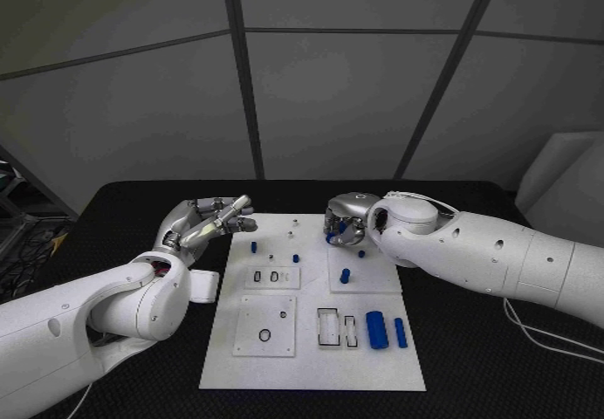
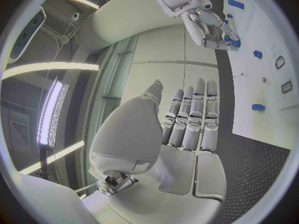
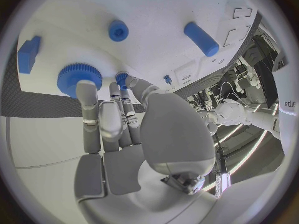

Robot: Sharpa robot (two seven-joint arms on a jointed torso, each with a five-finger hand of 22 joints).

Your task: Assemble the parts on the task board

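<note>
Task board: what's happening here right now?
The right hand is down at the far part of the white task board, its fingertips at a blue gear-like part there; whether it grips it is unclear. The left hand hovers off the board's left edge, fingers extended, holding nothing. Other blue parts lie loose, including two cylinders near the front right. Assembly looks far from finished.

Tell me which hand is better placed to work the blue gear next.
Right. The right hand is over the task board with fingers at the blue gear; the left hand hovers off the board's edge, fingers extended, holding nothing.
</note>
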